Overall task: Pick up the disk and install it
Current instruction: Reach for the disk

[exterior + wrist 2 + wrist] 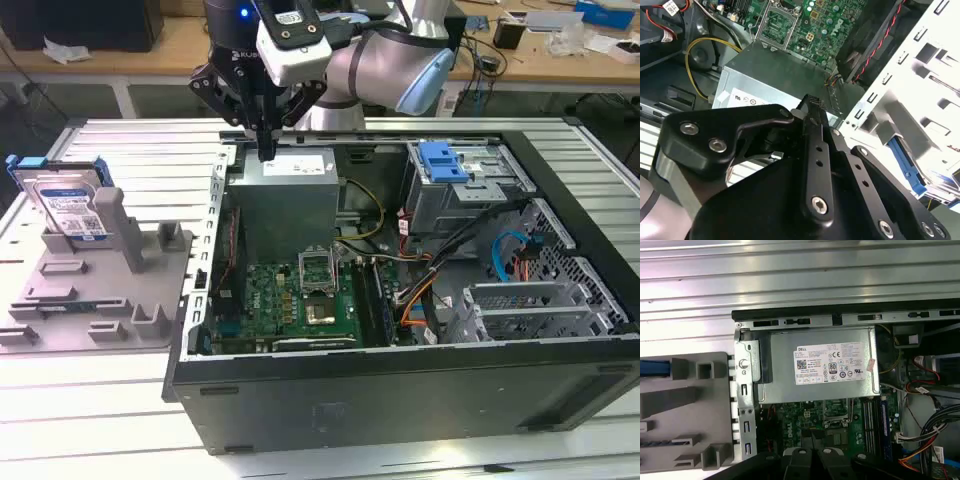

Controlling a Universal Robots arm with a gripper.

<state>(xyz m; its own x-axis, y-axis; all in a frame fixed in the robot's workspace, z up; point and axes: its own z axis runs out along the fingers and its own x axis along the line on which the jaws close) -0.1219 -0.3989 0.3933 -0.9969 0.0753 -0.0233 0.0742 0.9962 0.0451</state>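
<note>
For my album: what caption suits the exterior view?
Robot arm's fingers hover over an open computer case; the disk stands upright in a grey fixture beside it.

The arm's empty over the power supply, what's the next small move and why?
Probably shift the end effector toward the exterior view's left, over the disk. It hovers empty above the power supply inside the case, while the disk stands upright in the grey fixture outside it.
</note>
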